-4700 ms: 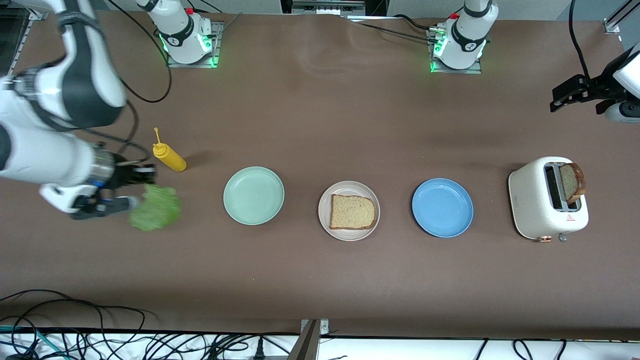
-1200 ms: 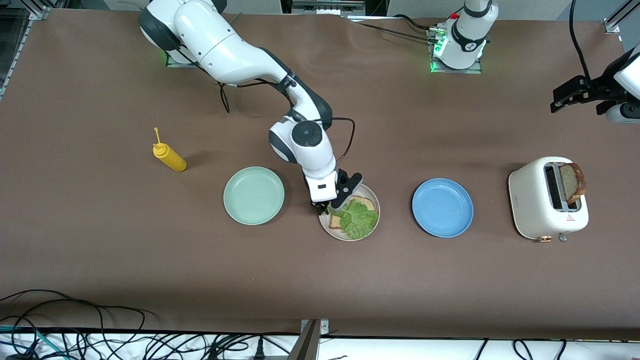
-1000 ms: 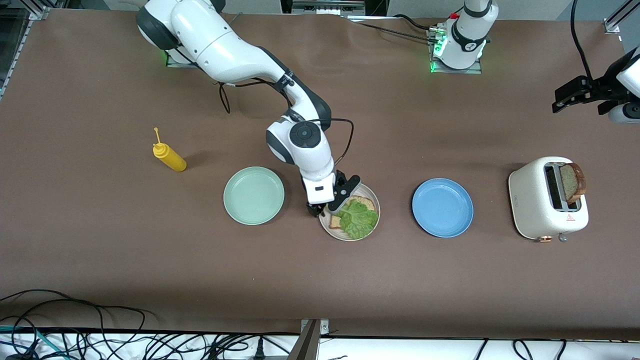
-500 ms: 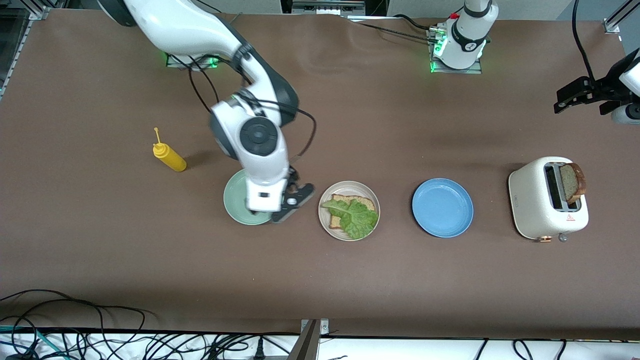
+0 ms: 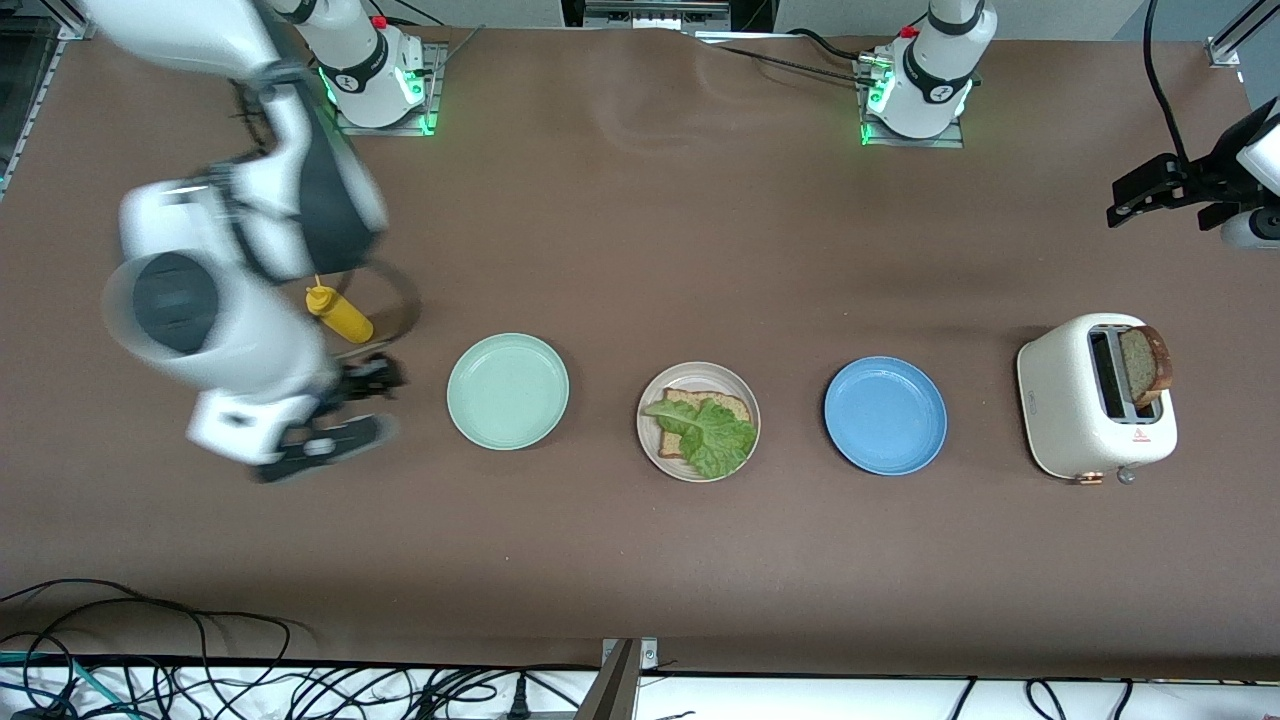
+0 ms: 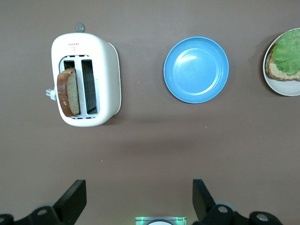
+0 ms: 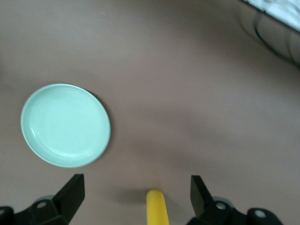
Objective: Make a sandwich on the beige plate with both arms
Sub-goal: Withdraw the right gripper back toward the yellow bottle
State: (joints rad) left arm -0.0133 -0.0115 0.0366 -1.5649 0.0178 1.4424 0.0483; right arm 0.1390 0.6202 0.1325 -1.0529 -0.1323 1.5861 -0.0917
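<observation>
1. Hanging wide open and empty, the right pincer (image 5: pixel 335 415) is hovering over the worktop (image 5: pixel 640 560) beside the yellow bottle (image 5: pixel 340 313).
2. The left pincer (image 6: pixel 136 206) is waiting, spread wide and empty, above the toaster (image 5: pixel 1095 398) end.
3. The beige plate (image 5: pixel 745 445) is carrying bread (image 5: pixel 735 405) and lettuce (image 5: pixel 708 432), sitting between the mint plate (image 5: pixel 507 391) and blue plate (image 5: pixel 885 415).
</observation>
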